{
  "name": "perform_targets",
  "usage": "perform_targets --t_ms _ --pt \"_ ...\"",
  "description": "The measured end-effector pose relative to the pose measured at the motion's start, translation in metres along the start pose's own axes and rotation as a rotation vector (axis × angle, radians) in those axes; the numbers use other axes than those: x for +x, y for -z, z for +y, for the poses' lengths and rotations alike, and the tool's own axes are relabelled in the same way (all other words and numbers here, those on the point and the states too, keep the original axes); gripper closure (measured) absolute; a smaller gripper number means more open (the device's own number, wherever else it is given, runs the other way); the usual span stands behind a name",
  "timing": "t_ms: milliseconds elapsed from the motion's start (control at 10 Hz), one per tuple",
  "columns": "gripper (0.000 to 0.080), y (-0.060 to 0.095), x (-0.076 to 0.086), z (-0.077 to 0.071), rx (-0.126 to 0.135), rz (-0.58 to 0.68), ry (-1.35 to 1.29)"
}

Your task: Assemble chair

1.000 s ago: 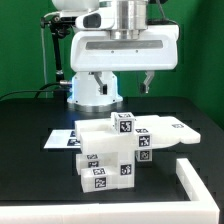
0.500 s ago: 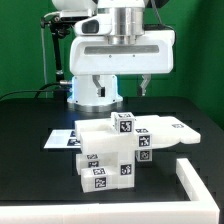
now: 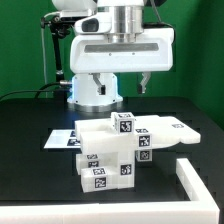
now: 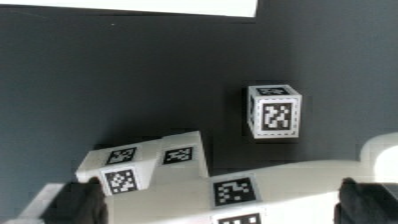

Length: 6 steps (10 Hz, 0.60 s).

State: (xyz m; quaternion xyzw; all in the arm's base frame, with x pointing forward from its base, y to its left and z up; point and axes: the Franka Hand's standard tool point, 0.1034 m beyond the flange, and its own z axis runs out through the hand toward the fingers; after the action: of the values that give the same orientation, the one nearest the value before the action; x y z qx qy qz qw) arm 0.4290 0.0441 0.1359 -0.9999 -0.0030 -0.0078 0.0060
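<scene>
Exterior view: gripper [image 3: 110,88] hangs above the chair [image 3: 110,152], fingers wide and empty, likely lining up a grasp; chair sits on the table beside the wall [image 3: 198,182].

The gripper [image 3: 119,88] hangs wide open, well above the chair [image 3: 112,152], with clear air between them. The low white wall [image 3: 199,181] blocks approach from the exterior view's right. The marker board [image 3: 183,131] lies flat behind. Bare black table [image 3: 30,150] stays free on the exterior view's left.
</scene>
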Motion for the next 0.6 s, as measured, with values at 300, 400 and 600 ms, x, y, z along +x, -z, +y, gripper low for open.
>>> perform_targets --t_ms 300,400,600 --pt "0.0151 0.0000 0.0000 0.0000 0.000 0.000 0.000" --pt "0.0151 0.0000 0.0000 0.0000 0.000 0.000 0.000" --pt "0.0151 0.0000 0.0000 0.0000 0.000 0.000 0.000"
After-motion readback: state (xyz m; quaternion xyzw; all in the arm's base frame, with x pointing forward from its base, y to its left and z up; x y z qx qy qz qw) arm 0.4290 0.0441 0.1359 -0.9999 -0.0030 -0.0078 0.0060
